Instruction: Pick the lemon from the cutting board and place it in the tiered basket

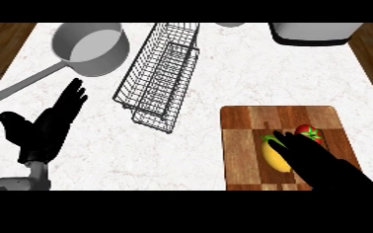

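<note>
A yellow lemon [275,156] lies on the wooden cutting board [244,128] at the lower right, next to a red tomato [310,132]. My right hand [320,164] is over the board, its straight fingers reaching across the lemon's right side and covering part of it and the tomato. The fingers are not curled round either fruit. The wire tiered basket [160,74] stands in the middle of the counter, left of and beyond the board. My left hand [47,123] rests open at the lower left, fingers pointing up.
A grey saucepan [91,47] with a long handle sits at the back left. A white appliance [315,32] stands at the back right, and a small white object [231,24] shows at the top edge.
</note>
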Controlling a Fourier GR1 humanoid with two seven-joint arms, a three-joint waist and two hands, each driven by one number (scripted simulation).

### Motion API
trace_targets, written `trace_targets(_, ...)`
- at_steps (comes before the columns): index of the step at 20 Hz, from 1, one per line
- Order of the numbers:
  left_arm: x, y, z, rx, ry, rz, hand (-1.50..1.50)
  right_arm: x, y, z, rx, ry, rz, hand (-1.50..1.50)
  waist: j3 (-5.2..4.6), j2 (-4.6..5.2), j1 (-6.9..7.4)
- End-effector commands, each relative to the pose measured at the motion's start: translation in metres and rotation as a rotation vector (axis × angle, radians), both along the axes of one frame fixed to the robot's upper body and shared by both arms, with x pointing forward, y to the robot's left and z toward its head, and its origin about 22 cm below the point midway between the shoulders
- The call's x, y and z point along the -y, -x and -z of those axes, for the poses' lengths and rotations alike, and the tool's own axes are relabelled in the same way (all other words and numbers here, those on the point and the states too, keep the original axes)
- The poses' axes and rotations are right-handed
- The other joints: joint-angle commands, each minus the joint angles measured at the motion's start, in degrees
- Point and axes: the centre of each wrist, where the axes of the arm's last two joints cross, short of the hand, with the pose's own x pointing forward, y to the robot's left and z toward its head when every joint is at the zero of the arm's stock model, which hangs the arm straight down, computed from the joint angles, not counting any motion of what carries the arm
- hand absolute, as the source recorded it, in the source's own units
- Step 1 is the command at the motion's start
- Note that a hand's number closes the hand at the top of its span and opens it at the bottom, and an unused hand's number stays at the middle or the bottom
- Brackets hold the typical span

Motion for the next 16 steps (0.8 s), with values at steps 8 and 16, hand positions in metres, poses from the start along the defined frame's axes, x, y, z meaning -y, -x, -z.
trace_targets(8, -0.001, -0.008, 0.004, -0.001, 0.006, 0.009, 0.00, -0.023, -0.021, 0.068, -0.020, 0.079, 0.106, -1.50, 0.10, 0.08, -0.02)
trace_targets(16, -0.013, -0.003, 0.011, 0.016, 0.008, -0.006, 0.00, -0.011, -0.035, 0.100, 0.058, 0.115, 0.133, -1.50, 0.09, 0.08, -0.01)
